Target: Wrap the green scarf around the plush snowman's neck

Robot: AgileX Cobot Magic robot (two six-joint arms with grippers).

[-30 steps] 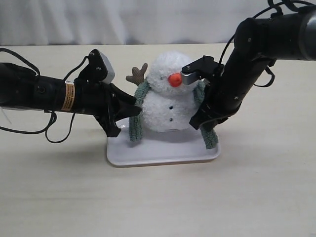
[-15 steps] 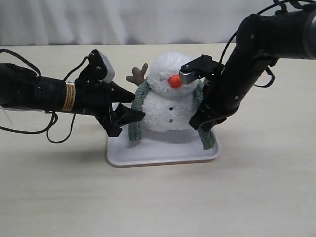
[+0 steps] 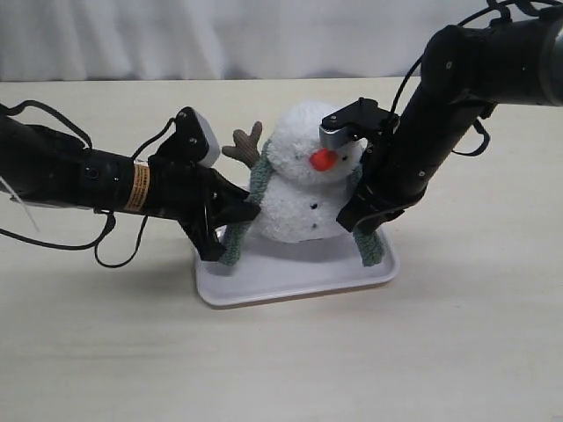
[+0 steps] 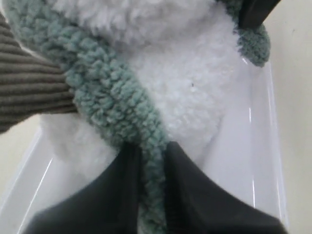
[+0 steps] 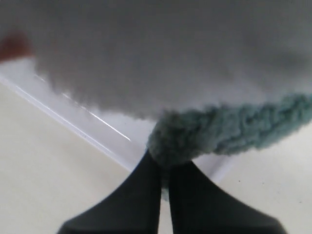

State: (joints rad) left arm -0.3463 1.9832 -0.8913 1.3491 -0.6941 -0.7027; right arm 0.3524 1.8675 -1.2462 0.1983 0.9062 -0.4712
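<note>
The plush snowman (image 3: 303,180) stands on a white tray (image 3: 290,281), leaning a little to the right, orange nose (image 3: 323,159) forward. The green scarf (image 3: 237,233) hangs behind its neck, one end down each side. My left gripper (image 3: 230,227) is shut on the left end, the knit strip (image 4: 117,107) pinched between the black fingers (image 4: 187,190). My right gripper (image 3: 362,224) is shut on the right end (image 3: 373,248); the wrist view shows the scarf (image 5: 229,131) clamped at the fingertips (image 5: 146,190) under the white body (image 5: 161,58).
The tray's rim (image 4: 270,146) lies close beside the snowman's body. A brown branch arm (image 3: 244,143) sticks out at the upper left. Both arms crowd the snowman from either side. Bare beige table (image 3: 281,360) lies in front of the tray.
My left gripper moved right and shut on the scarf's left end. The snowman and tray shifted slightly right, and the snowman now tilts. The right arm held still.
</note>
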